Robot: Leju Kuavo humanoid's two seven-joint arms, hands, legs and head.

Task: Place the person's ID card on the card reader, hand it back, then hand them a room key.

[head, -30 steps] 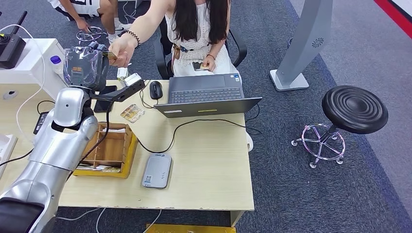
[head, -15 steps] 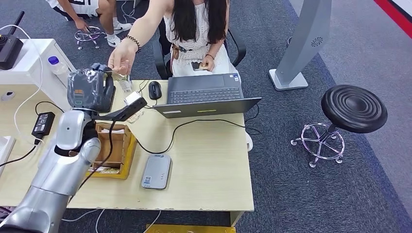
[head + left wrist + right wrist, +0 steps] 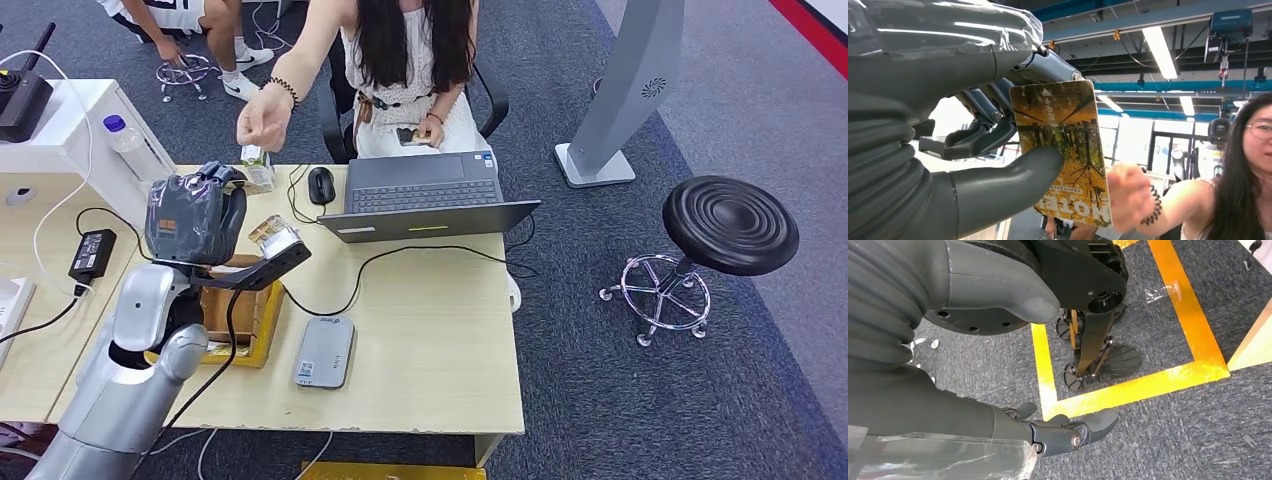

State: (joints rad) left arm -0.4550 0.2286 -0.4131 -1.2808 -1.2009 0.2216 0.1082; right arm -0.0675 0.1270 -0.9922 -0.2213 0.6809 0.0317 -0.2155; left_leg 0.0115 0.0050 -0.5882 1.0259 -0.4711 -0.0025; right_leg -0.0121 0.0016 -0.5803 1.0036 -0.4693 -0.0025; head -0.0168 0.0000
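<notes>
My left hand (image 3: 195, 215) is raised above the desk's (image 3: 440, 340) left part. It pinches the person's ID card (image 3: 1063, 150), a yellow-orange card with a tree picture, between thumb and fingers (image 3: 983, 107). The person's hand (image 3: 262, 120) hangs as a loose fist beyond my hand, apart from the card, and is seen past the card's edge (image 3: 1128, 195). The grey card reader (image 3: 324, 352) lies flat near the desk's front edge. My right hand (image 3: 1013, 425) hangs over the floor with its fingers apart, holding nothing.
A wooden compartment box (image 3: 235, 310) sits under my left arm, beside the reader. A loose card (image 3: 265, 228), a mouse (image 3: 320, 185) and an open laptop (image 3: 425, 195) with its cable lie further back. A black stool (image 3: 730, 225) stands right of the desk.
The person let go of the card and drew their hand back. My left hand, holding the card, came back from the person and lower, toward the near side of the desk.
</notes>
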